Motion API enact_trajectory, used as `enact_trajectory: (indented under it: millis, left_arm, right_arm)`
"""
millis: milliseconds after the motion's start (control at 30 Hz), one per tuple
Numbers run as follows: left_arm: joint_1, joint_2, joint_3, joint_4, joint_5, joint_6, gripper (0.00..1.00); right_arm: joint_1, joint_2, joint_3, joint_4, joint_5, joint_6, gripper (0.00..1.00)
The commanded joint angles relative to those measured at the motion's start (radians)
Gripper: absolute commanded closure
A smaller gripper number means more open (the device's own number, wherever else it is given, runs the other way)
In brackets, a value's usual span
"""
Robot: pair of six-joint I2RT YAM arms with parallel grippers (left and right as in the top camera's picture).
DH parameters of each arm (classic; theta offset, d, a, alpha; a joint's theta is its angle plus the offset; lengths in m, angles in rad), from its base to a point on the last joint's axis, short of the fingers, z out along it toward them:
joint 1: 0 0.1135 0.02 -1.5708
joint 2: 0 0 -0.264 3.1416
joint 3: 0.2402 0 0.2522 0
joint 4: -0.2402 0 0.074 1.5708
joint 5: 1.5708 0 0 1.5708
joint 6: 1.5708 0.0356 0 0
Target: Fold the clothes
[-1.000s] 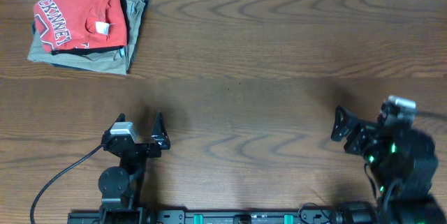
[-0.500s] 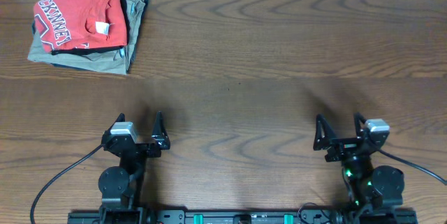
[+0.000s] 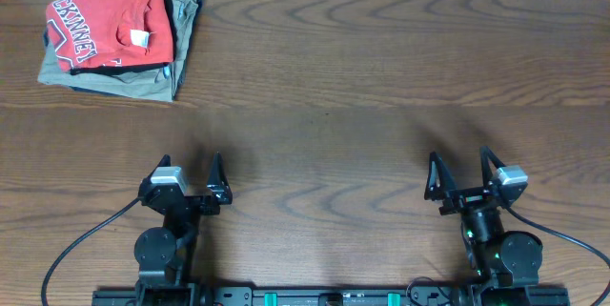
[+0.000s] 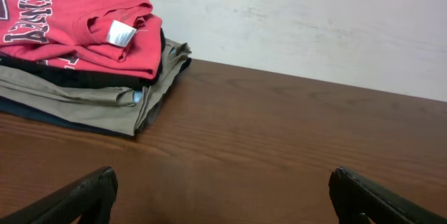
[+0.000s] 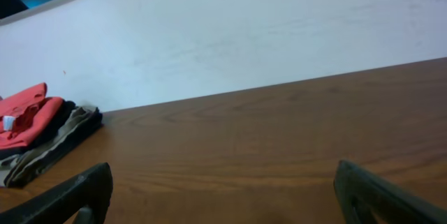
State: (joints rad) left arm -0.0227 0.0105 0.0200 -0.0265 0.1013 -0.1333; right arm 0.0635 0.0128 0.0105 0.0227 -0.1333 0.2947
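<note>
Red T-shirt (image 3: 110, 25) sat folded atop 2 other garments (image 3: 124, 85) (far-left corner). Left gripper (image 3: 189, 174) and right gripper (image 3: 460, 168) were both spread wide, empty, well away. Task looked done.

Dark brown wood-grain desk (image 3: 362, 77), it fills pretty much the whole overhead view. The only real stuff on it is a pile of folded clothes (image 3: 114, 39) in the upper left corner of the frame, right up near the far edge. The khaki garment (image 3: 133, 85) looks like the bottom layer, but in the left wrist view there's a thin dark edge under it and I can't tell what that is. The red T-shirt (image 3: 105, 20) sits on top, not touching the wood. A black cable (image 3: 95, 225) loops across the lower left.
</note>
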Motion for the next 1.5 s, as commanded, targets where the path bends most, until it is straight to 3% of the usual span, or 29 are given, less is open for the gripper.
enact_trajectory:
  millis: [0,267,1467]
  left_arm:
    - [-0.003,-0.006,-0.016,-0.035,0.013,0.006,0.02]
    - [-0.003,-0.006,-0.016,-0.036,0.013,0.006,0.02]
    - [-0.003,-0.006,-0.016,-0.035,0.013,0.006,0.02]
  right_arm:
    - [0.009,-0.008,-0.005,-0.027,0.017,-0.028,0.01]
    - [0.009,-0.008,-0.005,-0.09,0.031,-0.114,0.01]
    - [0.009,-0.008,-0.005,-0.089,0.031,-0.113,0.01]
